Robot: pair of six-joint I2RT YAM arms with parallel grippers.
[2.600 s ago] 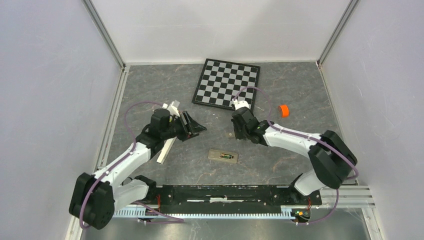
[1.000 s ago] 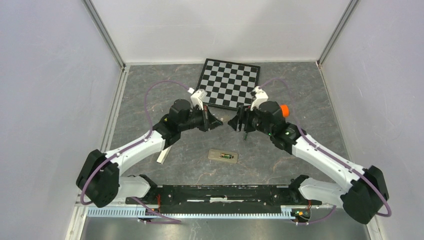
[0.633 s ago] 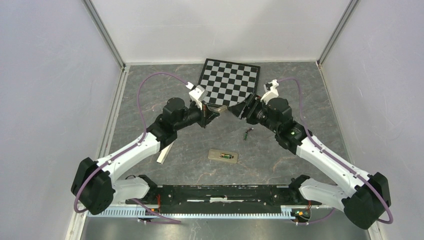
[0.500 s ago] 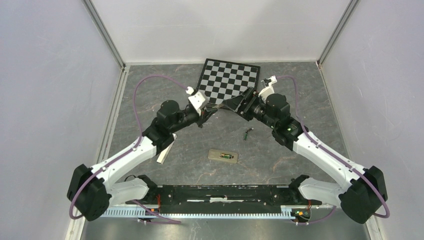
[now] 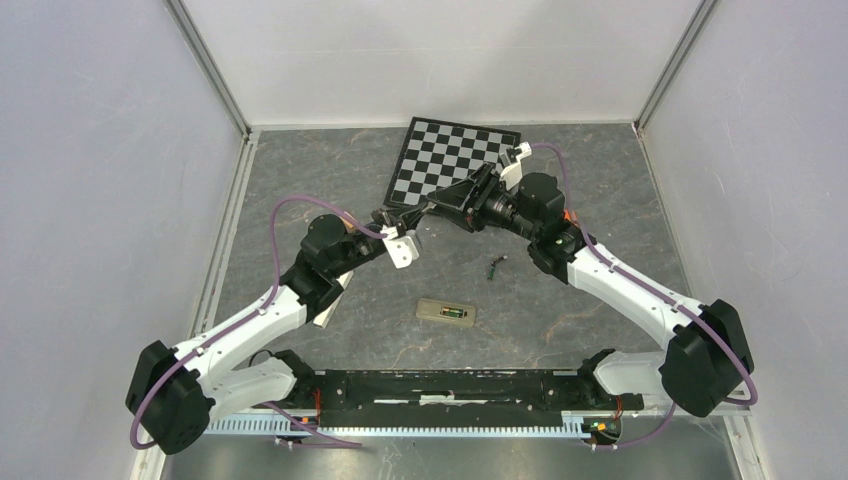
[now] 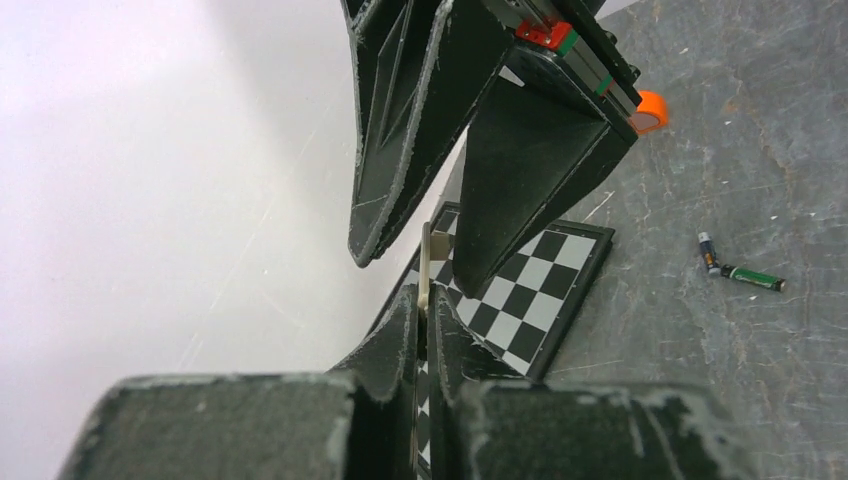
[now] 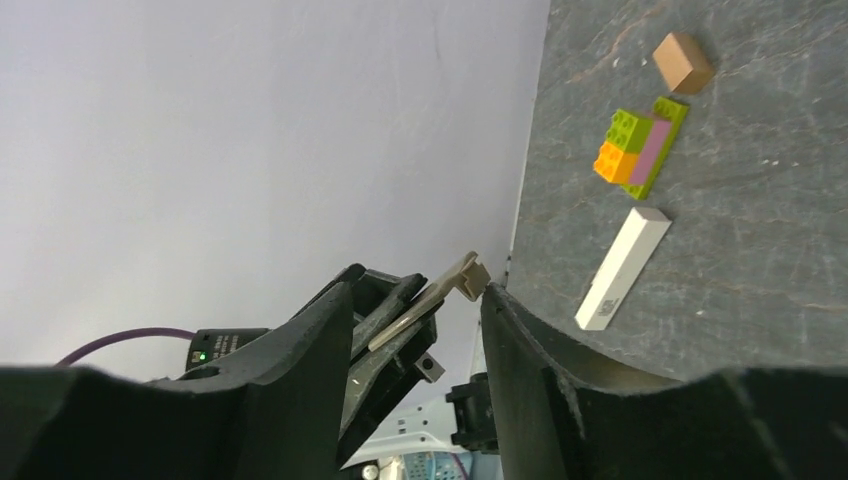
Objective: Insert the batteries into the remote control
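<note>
Our left gripper [image 6: 424, 312] pinches a thin pale plate [image 6: 427, 262] in mid-air; our right gripper [image 7: 412, 300] gapes around its free end. The remote control [image 5: 446, 311] lies on the table [image 5: 300, 170] below, loose batteries [image 5: 495, 266] near it. We judge a hand-over: right must close before left releases.

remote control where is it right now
In the top view the remote control lies flat on the table, central and toward the near edge; the loose batteries sit just beyond it, to its right.
</note>
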